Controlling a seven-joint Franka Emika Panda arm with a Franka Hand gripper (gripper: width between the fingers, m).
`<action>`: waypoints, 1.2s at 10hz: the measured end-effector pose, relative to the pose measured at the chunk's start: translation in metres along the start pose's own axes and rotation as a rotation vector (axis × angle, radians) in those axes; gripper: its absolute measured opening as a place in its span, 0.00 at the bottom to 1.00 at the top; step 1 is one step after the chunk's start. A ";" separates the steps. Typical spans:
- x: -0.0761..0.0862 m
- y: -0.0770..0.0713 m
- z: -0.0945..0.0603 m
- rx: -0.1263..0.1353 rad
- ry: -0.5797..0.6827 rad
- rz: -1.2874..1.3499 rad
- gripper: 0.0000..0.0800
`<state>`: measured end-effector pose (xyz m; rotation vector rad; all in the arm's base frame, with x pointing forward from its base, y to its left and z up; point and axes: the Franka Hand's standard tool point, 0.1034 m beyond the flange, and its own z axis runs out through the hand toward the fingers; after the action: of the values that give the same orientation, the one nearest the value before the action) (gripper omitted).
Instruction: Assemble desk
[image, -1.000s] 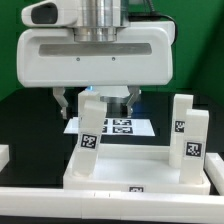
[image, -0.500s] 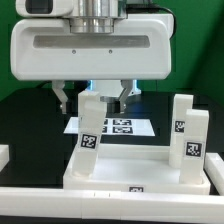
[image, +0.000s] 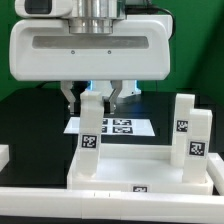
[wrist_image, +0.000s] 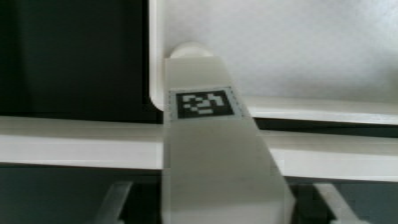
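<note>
The desk panel (image: 130, 162) lies flat, white and rimmed. One white square leg (image: 90, 125) with a black-and-white tag stands upright in its corner on the exterior view's left. My gripper (image: 91, 97) hangs over that leg's top, one finger on each side. In the wrist view the leg (wrist_image: 217, 150) fills the middle between my fingers (wrist_image: 128, 198), and my gripper (wrist_image: 226, 200) is closed on it. Two more tagged legs (image: 188, 132) stand upright on the panel's side at the exterior view's right. The panel also shows in the wrist view (wrist_image: 302, 60).
The marker board (image: 122, 127) lies on the dark table behind the panel. A long white bar (image: 100, 202) runs across the front. A small white piece (image: 3, 155) sits at the exterior view's left edge.
My two fingers have drawn in toward the leg's top from both sides, and the gap has narrowed. That leg, tilted before, now stands upright.
</note>
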<state>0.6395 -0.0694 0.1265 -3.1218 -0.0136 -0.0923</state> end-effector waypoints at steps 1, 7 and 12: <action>0.000 0.000 0.000 0.000 0.000 0.009 0.37; 0.000 0.007 0.000 0.026 0.030 0.508 0.37; 0.002 -0.005 0.001 0.038 0.022 0.920 0.37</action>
<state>0.6411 -0.0646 0.1259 -2.7482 1.3464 -0.1006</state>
